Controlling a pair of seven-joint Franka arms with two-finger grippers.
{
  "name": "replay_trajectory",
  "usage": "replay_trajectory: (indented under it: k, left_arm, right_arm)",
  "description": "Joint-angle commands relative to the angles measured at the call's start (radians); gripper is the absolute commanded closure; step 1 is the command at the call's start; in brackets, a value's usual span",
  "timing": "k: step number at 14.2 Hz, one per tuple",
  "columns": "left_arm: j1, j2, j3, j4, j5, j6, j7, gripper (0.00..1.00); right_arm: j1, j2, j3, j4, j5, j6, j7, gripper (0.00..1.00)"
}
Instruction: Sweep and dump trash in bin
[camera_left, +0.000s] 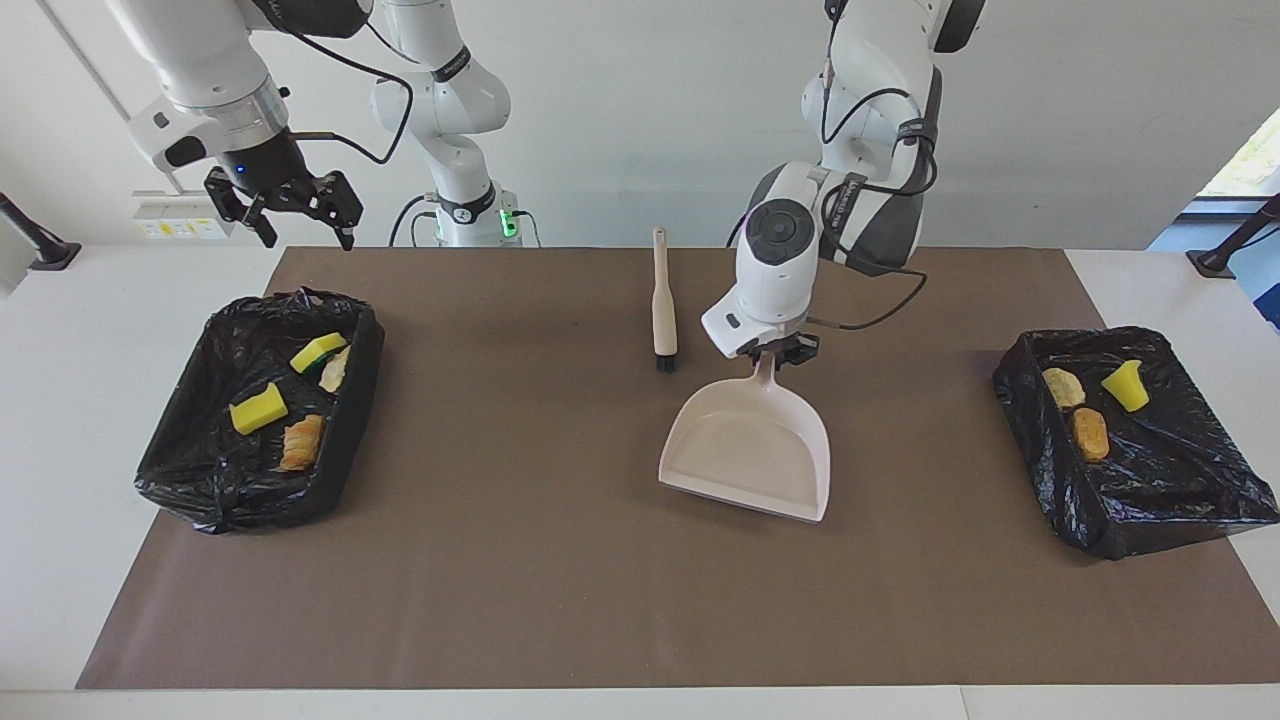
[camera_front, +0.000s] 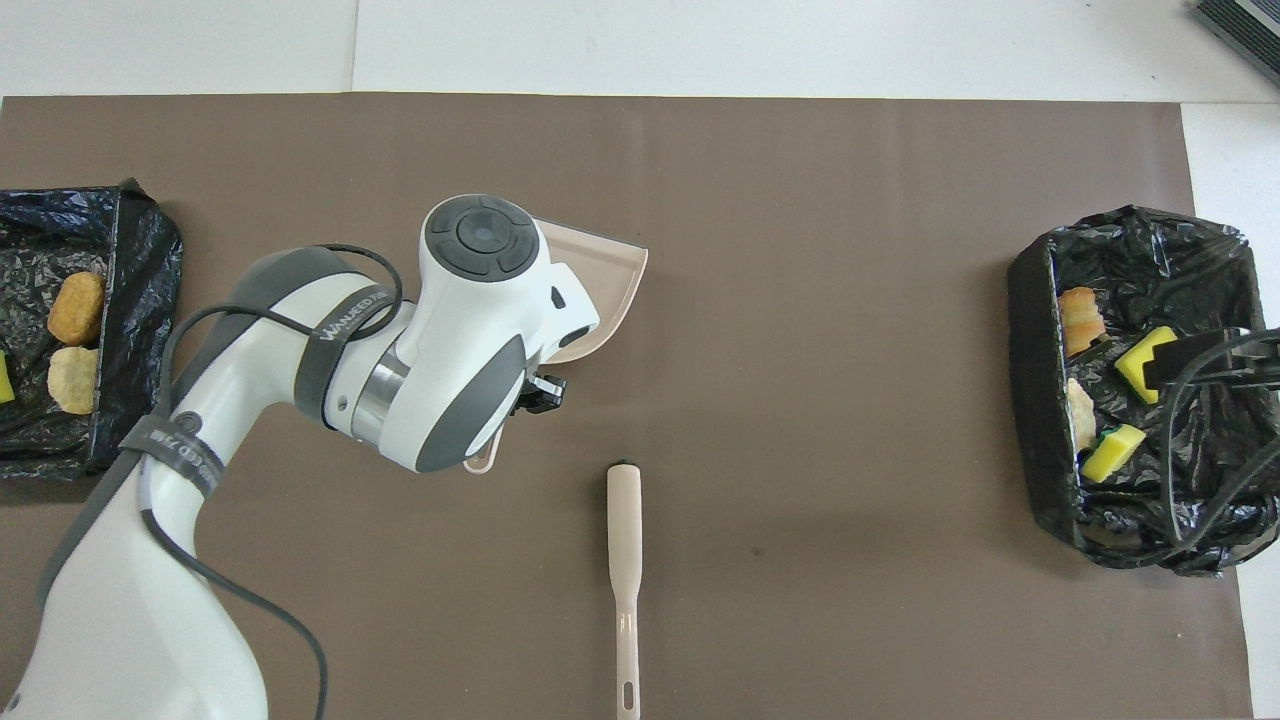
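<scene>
I see the brown mat (camera_left: 560, 590) covering most of the table. Two bins lined with black bags sit on it — one bin (camera_left: 200, 480) at the right arm's end, the other bin (camera_left: 1180, 500) at the left arm's end. All the trash lies inside them: four scraps (camera_left: 258, 410) in the first, three scraps (camera_left: 1090, 433) in the second. My left gripper (camera_left: 775, 352) is clamped on the handle of the dustpan (camera_left: 745, 450), which is over the middle of the mat, just beside the brush (camera_left: 663, 300). My right gripper (camera_left: 300, 215) hangs spread wide and holding nothing, over the mat's edge near the first bin.
</scene>
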Motion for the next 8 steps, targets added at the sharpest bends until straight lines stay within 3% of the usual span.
replay_trajectory:
  k: [1,3,6,8]
  left_arm:
    - [-0.072,0.159,0.022,0.195,-0.023,-0.012,-0.146,1.00]
    - [-0.109,0.263,0.027,0.318,-0.025,-0.013,-0.255,1.00]
    - [-0.112,0.265,0.025,0.319,-0.061,0.007,-0.265,1.00]
    - [-0.114,0.260,0.025,0.287,-0.078,0.107,-0.260,1.00]
  right_arm:
    - [-0.001,-0.016,0.002,-0.019,-0.004,0.010,-0.027,0.00]
    - [-0.001,-0.016,0.002,-0.019,-0.002,0.009,-0.028,0.00]
    - [-0.001,-0.016,0.007,-0.019,-0.001,0.010,-0.027,0.00]
    - [-0.001,-0.017,0.007,-0.019,-0.001,0.010,-0.027,0.00]
